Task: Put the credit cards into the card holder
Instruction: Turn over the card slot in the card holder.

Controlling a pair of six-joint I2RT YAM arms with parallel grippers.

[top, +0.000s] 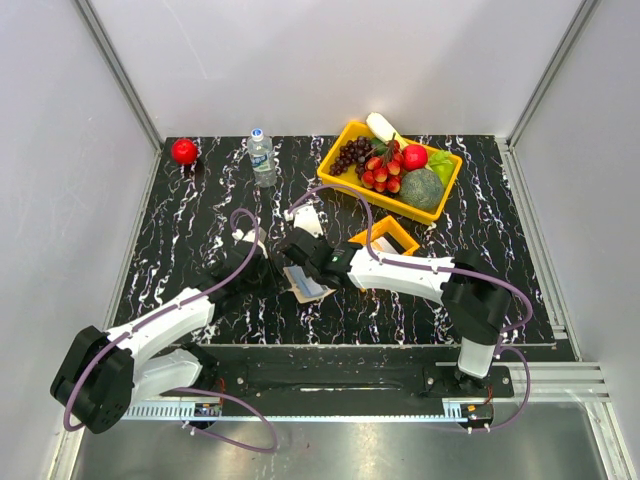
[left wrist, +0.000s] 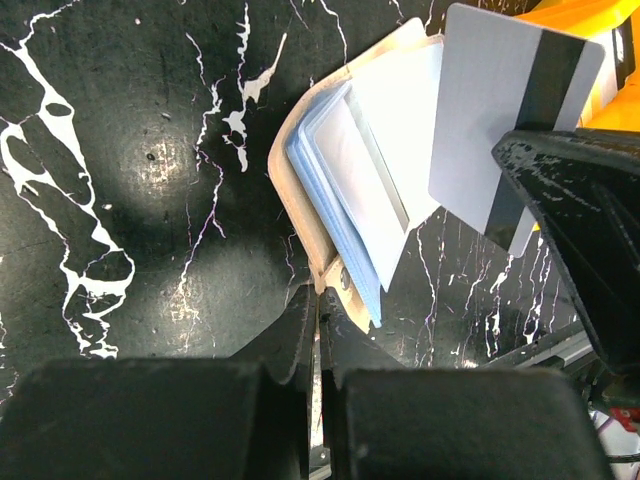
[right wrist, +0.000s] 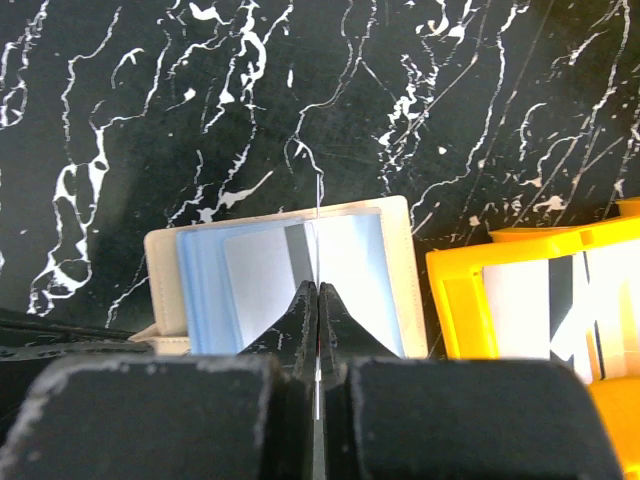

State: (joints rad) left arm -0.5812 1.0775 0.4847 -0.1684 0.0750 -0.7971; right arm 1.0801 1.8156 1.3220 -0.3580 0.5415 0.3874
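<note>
Two containers are sitting on the black marbled table [top: 180,270], with an open tan card holder [top: 305,283] held above it: a small orange tray [top: 404,236] just beside the holder on its right, and a large yellow basket [top: 340,152] further back. The card holder is held up between the two arms, showing light blue inner sleeves [right wrist: 200,290] with a pale card [right wrist: 258,280] bearing a dark stripe resting on them; whether that card is tucked into a sleeve I cannot tell. The left gripper [left wrist: 318,300] is pinching the tan edge of the card holder with its jaws closed on it. The right gripper [right wrist: 318,295] is clamping a silvery credit card [left wrist: 495,110] with a black stripe, holding it upright and edge-on above the open holder, not yet touching the sleeves. The orange tray is holding more striped cards [right wrist: 525,310] lying flat inside it. The yellow basket is carrying dark grapes [top: 350,155], a cluster of small red fruits [top: 382,172], a round red fruit [top: 415,156], a green melon [top: 423,188] and a white vegetable [top: 383,127]. A water bottle [top: 262,157] is standing upright left of the basket, and a red apple [top: 184,151] is sitting in the far left corner.
</note>
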